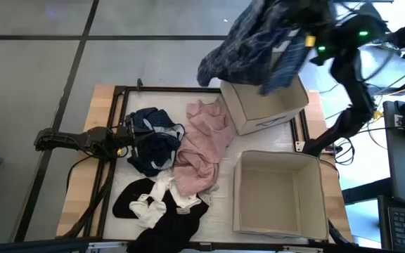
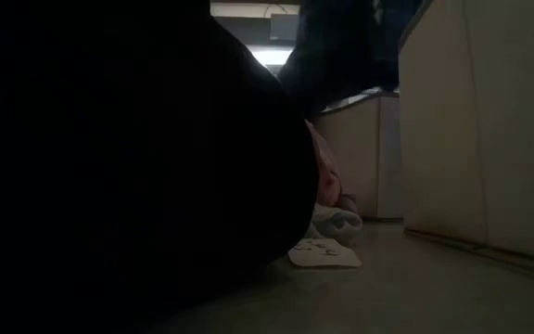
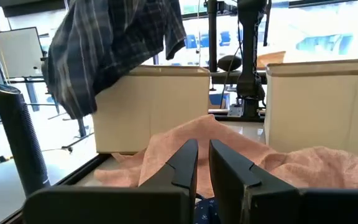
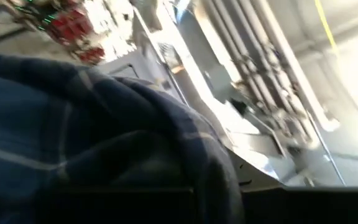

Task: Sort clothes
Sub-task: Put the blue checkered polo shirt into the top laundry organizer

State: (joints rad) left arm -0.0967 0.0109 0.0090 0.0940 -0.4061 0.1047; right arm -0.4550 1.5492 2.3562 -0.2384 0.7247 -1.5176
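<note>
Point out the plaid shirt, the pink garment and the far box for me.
plaid shirt [image 1: 255, 46], high view, middle of the hanging bunched fabric.
pink garment [image 1: 204, 144], high view, centre of the crumpled cloth.
far box [image 1: 273, 107], high view, its bare inside floor.

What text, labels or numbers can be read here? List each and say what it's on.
None can be read.
White cloth near the boxes: faint marks, too dim to read.
Near box and far box: no print visible.
Plaid shirt, hanging from the right gripper: pattern only, no label showing.
Whiteboard in the room behind: no writing legible.
</note>
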